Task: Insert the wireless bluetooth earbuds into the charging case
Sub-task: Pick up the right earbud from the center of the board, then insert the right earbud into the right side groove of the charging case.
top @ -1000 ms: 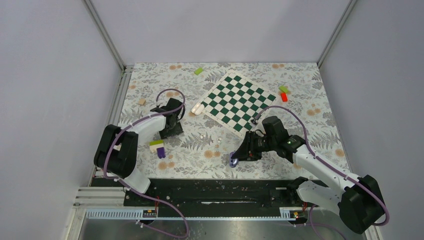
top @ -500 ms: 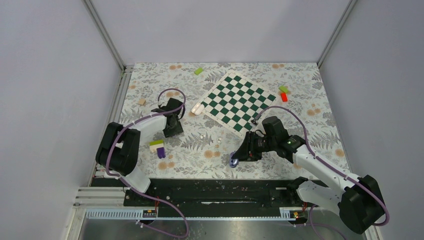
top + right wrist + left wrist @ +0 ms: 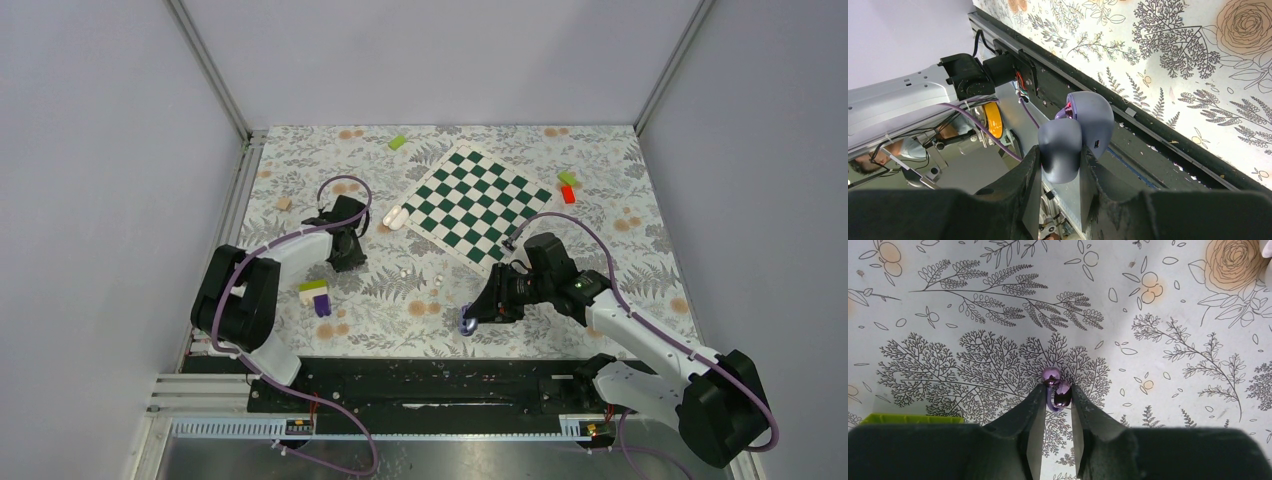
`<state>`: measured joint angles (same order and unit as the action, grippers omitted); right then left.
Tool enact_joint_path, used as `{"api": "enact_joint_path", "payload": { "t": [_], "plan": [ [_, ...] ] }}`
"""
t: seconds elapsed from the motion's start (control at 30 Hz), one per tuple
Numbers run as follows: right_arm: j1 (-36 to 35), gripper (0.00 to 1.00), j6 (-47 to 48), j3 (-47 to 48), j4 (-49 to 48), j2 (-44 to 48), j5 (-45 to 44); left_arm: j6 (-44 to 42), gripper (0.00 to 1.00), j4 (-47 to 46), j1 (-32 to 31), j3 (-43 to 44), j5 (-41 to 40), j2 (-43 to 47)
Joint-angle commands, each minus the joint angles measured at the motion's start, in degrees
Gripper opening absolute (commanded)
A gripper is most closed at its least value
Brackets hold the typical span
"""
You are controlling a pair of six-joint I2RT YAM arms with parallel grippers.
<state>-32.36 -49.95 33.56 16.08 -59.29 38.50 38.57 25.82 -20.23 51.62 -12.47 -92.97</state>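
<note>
Floral-print table (image 3: 385,305), nine o'clock: my left tool (image 3: 1057,388) pinches a glossy purple earbud (image 3: 1062,393); right tool (image 3: 1059,152) clamps the open grey-lilac plastic charging case (image 3: 1090,117) at six o'clock. Pickup step, I judge; next, lift and seat it.

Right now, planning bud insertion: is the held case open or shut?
Open: the charging case in the right gripper shows two halves splayed apart.

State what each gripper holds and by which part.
Left gripper: glossy purple earbud, pinched across its body. Right gripper: grey-purple open clamshell case, clamped across one half.
</note>
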Motion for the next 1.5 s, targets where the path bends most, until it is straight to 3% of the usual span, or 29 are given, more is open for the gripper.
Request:
{"api": "enact_joint_path", "payload": {
  "t": [0.0,0.3,0.67,0.9,1.1,1.27,1.47],
  "plan": [
    [0.2,0.00,0.1,1.3,0.2,0.4,0.1,0.3,0.22,-1.3,0.1,-0.9,1.6,1.7],
    [0.2,0.00,0.7,1.8,0.2,-0.6,-0.7,-5.4,0.21,6.8,-1.6,3.2,8.6,8.4],
    [0.2,0.00,3.3,6.3,-2.3,-8.7,-2.3,-15.7,0.21,18.1,-17.5,11.3,12.1,15.6],
    [0.9,0.00,5.8,7.2,-2.7,-10.1,-1.4,-19.2,0.21,17.3,-24.2,13.3,16.1,21.5],
    [1.6,0.00,7.7,3.6,-8.7,-5.0,0.1,-17.8,0.21,17.8,-24.8,15.4,20.5,23.4],
    [1.5,0.00,5.7,-2.0,-18.0,1.3,0.8,-18.8,0.22,17.2,-25.7,15.4,24.2,24.9],
    [1.6,0.00,0.9,-1.1,-17.2,-0.7,5.0,-21.0,0.22,13.7,-27.1,13.9,28.6,27.1]
  ]
}}
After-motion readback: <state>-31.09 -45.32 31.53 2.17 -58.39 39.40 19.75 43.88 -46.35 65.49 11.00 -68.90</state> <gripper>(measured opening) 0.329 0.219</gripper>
